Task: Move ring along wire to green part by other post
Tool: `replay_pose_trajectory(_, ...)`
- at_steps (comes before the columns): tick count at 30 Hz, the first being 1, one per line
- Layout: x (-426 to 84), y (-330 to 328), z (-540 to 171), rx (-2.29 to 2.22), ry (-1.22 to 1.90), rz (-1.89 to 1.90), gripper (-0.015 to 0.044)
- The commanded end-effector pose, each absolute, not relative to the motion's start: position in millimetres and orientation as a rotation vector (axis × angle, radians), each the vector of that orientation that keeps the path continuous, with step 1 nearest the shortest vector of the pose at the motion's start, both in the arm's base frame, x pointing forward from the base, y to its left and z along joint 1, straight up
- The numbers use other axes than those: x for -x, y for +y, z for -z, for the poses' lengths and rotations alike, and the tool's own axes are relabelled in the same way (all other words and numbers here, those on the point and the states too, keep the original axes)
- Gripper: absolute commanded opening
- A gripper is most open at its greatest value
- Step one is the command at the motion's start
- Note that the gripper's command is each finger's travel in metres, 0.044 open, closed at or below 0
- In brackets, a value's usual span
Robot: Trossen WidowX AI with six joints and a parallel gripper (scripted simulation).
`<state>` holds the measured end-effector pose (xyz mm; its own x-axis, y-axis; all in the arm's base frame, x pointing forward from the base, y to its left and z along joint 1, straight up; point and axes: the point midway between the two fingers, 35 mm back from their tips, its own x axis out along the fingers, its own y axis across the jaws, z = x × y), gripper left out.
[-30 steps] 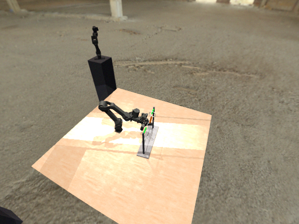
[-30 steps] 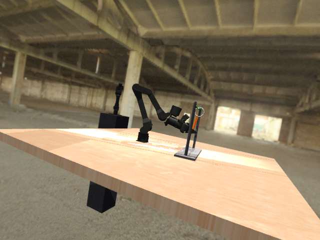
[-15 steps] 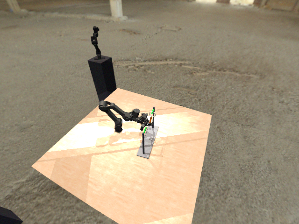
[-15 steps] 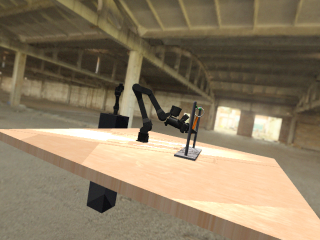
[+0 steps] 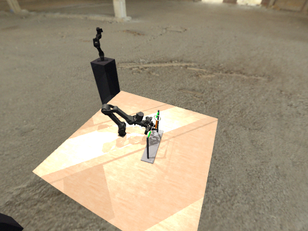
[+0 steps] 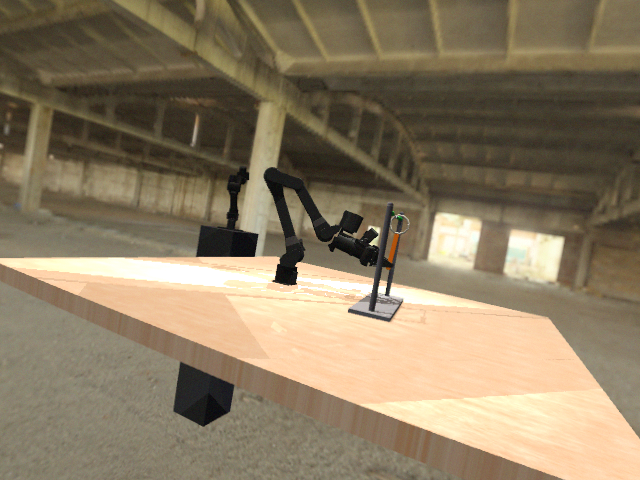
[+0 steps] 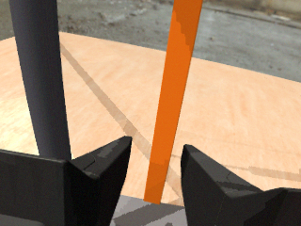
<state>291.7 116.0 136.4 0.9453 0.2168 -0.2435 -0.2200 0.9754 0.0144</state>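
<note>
The ring (image 5: 160,118) (image 6: 408,224) hangs around the green part of the wire (image 5: 157,114) (image 6: 399,218) next to the far post (image 5: 158,112) (image 6: 389,281) (image 7: 42,80). Its orange handle (image 5: 156,123) (image 6: 393,245) (image 7: 169,108) points down, slightly tilted in the wrist view. My gripper (image 5: 154,129) (image 6: 388,264) (image 7: 156,149) is open around the handle's lower part, with a gap on each side in the wrist view. The other green part (image 5: 149,134) is by the near post (image 5: 147,149) (image 6: 379,253). The thin grey wire is hard to make out.
Both posts stand on a grey baseplate (image 5: 150,160) (image 6: 389,314) on the wooden table (image 5: 173,186) (image 6: 465,361). The far post stands close to the left finger in the wrist view. A second arm (image 5: 96,42) (image 6: 233,198) stands on a black pedestal (image 5: 105,79) (image 6: 227,242) beyond the table.
</note>
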Motion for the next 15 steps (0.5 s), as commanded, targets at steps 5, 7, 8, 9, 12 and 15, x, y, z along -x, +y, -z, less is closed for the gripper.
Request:
replay_pose_trajectory(5, -281, 114, -141, 0.01, 0.245, -0.218, 0.016)
replay_pose_trajectory(7, -277, 113, -143, 0.01, 0.246, -0.218, 0.016)
replay_pose_trajectory(8, -276, 113, -143, 0.01, 0.246, -0.217, 0.016)
replay_pose_trajectory(9, -274, 112, -144, 0.01, 0.246, -0.217, 0.016)
replay_pose_trajectory(12, -269, 111, -145, 0.009, 0.246, -0.217, 0.016)
replay_pose_trajectory(15, -264, 110, -146, 0.009, 0.247, -0.216, 0.016)
